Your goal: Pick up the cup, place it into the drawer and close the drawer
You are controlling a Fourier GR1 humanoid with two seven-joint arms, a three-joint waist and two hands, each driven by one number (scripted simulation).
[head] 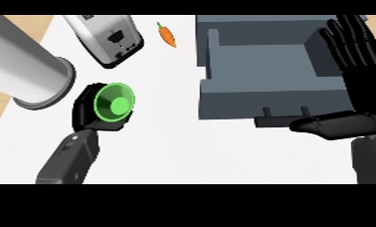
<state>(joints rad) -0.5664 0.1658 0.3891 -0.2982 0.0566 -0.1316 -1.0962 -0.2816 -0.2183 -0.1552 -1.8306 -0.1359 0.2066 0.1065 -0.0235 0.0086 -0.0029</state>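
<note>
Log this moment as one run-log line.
left hand: shut on green round cup | right hand: open beside grey box drawer | drawer: open, cup not inside

Light is bright and even, seemingly from overhead. Bench (191,151) between the left hand (81,114) and the right hand (352,121) reads near pure white, washed out. Shading is soft. The drawer (249,104) left of the right hand shows flat grey steps, with its handle (275,121) by that hand's thumb darkest. Cylinder (29,71) up-left of the left hand carries a pale sheen along its length. Cup (114,102) in the left hand is saturated green, paler at centre. The 2 black hands show dull highlights on the fingers.
</note>
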